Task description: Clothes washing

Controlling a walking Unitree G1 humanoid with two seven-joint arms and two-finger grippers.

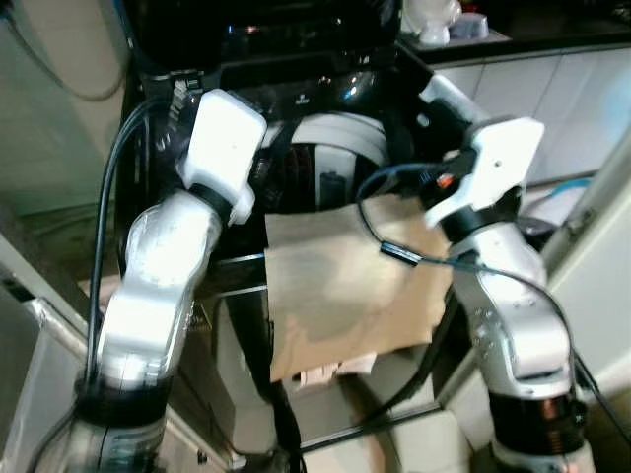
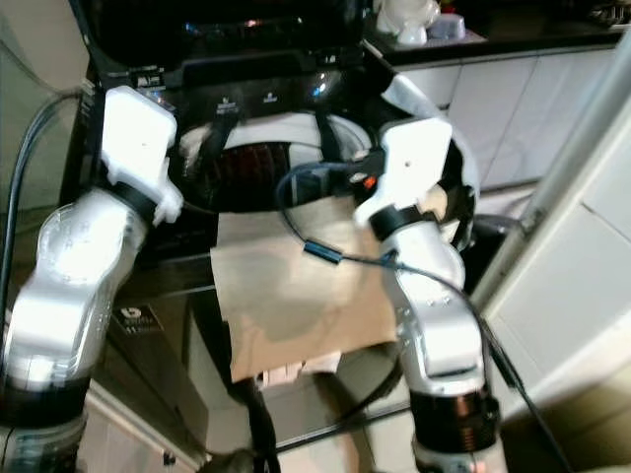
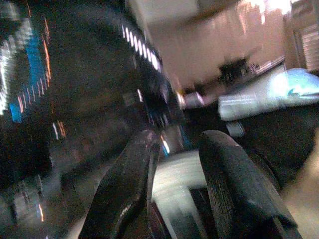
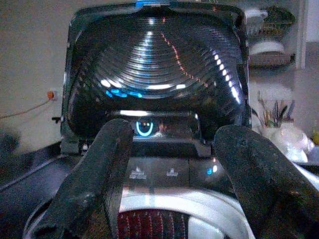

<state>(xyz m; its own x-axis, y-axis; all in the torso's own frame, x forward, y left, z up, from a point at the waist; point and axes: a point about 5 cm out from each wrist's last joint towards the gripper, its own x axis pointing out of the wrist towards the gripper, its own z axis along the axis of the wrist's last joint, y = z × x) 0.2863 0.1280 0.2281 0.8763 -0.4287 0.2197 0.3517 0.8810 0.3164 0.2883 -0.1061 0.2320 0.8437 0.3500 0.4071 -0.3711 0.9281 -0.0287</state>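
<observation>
A black top-loading washing machine [image 1: 296, 89] stands in front of me with its lid [image 4: 154, 69] raised. Dark red perforated walls line the white-rimmed drum [image 1: 340, 133]. A tan cloth [image 1: 345, 286] hangs draped over the machine's front edge. Both silver arms are raised over the drum opening. My left gripper [image 3: 177, 142] is open with nothing between its fingers; its view is blurred. My right gripper [image 4: 172, 134] is open too, above the drum, pointing at the lit control panel [image 4: 149, 172].
A dark counter with white crockery [image 1: 434, 20] runs at the back right above white cabinets [image 1: 552, 89]. A white panel [image 1: 601, 256] stands close on the right. Black cables [image 1: 394, 246] hang across the tan cloth. A wall [image 1: 49, 118] is at the left.
</observation>
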